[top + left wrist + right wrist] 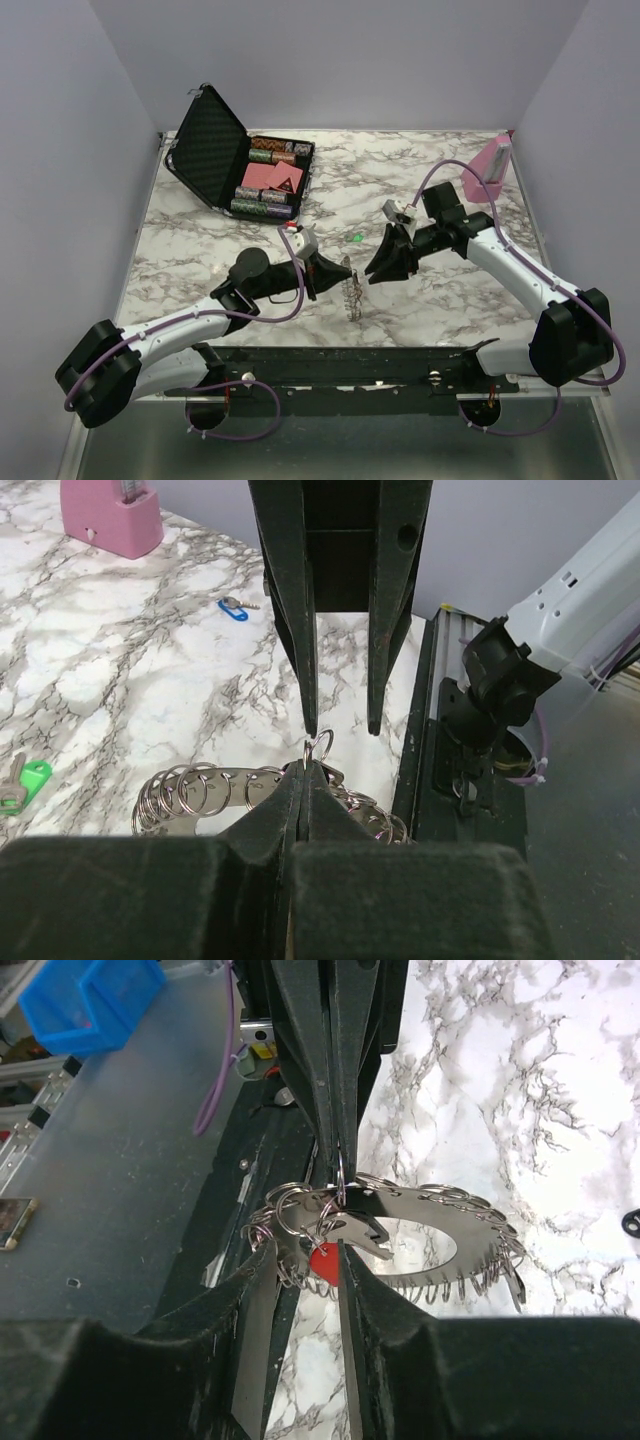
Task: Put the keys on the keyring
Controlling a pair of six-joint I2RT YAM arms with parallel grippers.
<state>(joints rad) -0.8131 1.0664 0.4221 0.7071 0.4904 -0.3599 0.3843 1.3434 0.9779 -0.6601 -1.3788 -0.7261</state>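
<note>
The keyring (440, 1215) is a flat silvery ring hung with many small split rings, also seen as keyring (351, 292) and keyring (200, 785). My left gripper (303, 770) is shut on one small ring at its top and holds it above the table, left gripper (336, 272). A red-headed key (322, 1262) hangs from the keyring. My right gripper (306, 1250) stands open with nothing between its fingertips, right gripper (380, 270). A green key (357, 238) and a blue key (233, 607) lie loose on the marble.
An open black case (215, 140) of poker chips sits at the back left. A pink stand (492, 165) stands at the back right. The black rail (350, 365) runs along the table's near edge, just below the keyring.
</note>
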